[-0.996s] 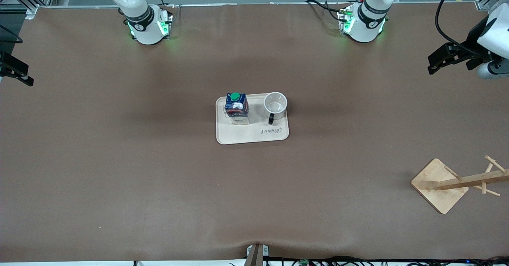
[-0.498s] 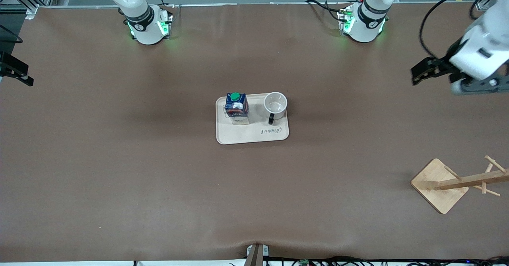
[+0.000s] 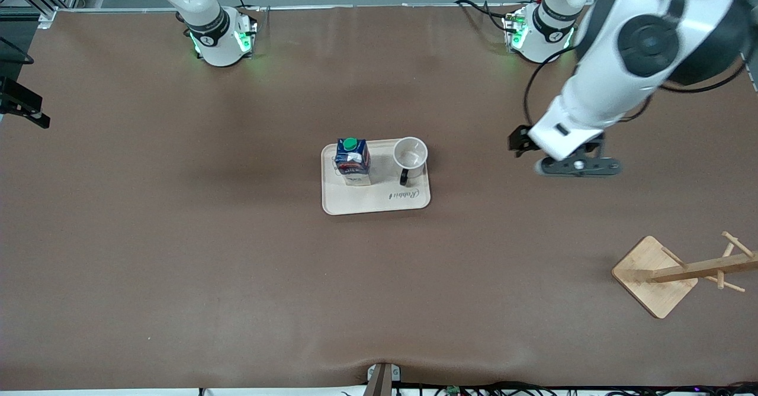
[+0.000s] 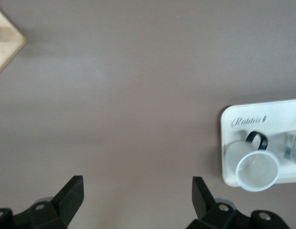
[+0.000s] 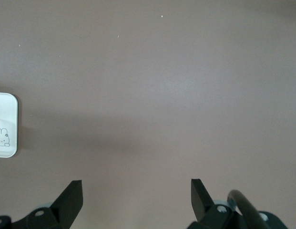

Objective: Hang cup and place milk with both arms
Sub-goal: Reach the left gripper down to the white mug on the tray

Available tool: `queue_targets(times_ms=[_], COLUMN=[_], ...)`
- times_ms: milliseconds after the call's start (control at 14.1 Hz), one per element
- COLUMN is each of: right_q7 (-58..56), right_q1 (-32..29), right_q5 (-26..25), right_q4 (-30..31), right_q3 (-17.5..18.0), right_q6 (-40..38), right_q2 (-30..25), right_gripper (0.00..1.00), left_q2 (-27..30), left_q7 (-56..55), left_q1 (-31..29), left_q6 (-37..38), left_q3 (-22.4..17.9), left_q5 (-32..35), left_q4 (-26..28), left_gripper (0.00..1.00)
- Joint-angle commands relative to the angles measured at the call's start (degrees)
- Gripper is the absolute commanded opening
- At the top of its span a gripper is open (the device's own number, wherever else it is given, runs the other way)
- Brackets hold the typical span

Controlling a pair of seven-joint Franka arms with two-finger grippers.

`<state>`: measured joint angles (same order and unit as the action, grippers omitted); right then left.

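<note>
Now, tray: a pale tray [image 3: 375,202] lies flat in the middle of the brown table [image 3: 177,236], with curly writing on the edge nearer the front camera.
Milk: the small dark-blue milk carton [image 3: 353,163] with a green cap stands upright on the tray, at the end toward the right arm.
Cup: the white mug [image 3: 410,158] stands upright on the tray just beside the milk, toward the left arm's end. Its mouth faces up and its black handle points toward the front camera. The two do not touch.
Left gripper: the left gripper [image 3: 521,141] hangs over bare table between the tray and the left arm's end, well apart from the mug. Its two black fingers [image 4: 71,198] are spread wide with nothing between them.
Right gripper: the right gripper [image 5: 137,200] waits over bare table, fingers wide apart and holding nothing. A corner of the tray shows at the edge of its wrist view.
Cup rack: a wooden cup rack [image 3: 681,273] with pegs stands near the left arm's end of the table, nearer the front camera than the tray.
</note>
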<state>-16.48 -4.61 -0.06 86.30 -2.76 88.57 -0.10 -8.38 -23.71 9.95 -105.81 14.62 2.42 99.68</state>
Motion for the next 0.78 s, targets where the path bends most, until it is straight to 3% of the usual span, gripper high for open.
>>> queue_targets(times_ms=[0,640,711], right_q7=[-0.66,-0.66,-0.66], right_q1=[-1.11,-1.11,-1.11], right_q5=[-0.03,-0.03,-0.03], right_q4=[-1.31,-1.31,-1.31], right_q3=[0.83,0.83,0.83], right_q6=[-0.95,-0.95,-0.95], right_q2=[0.45,0.54,0.45], right_gripper=[1.00,1.00,1.00], left_q2=[-2.24,-12.53,-13.50], left_q7=[-6.15,-11.01,-10.57], left_q1=[3.92,13.87,14.91], left_q6=[-7.02,-11.16,-12.39], left_q3=[0.15,1.20,1.20], left_q5=[-0.57,-0.92,-0.75], left_q4=[2.98,3.15,3.50], left_gripper=[1.00,1.00,0.93])
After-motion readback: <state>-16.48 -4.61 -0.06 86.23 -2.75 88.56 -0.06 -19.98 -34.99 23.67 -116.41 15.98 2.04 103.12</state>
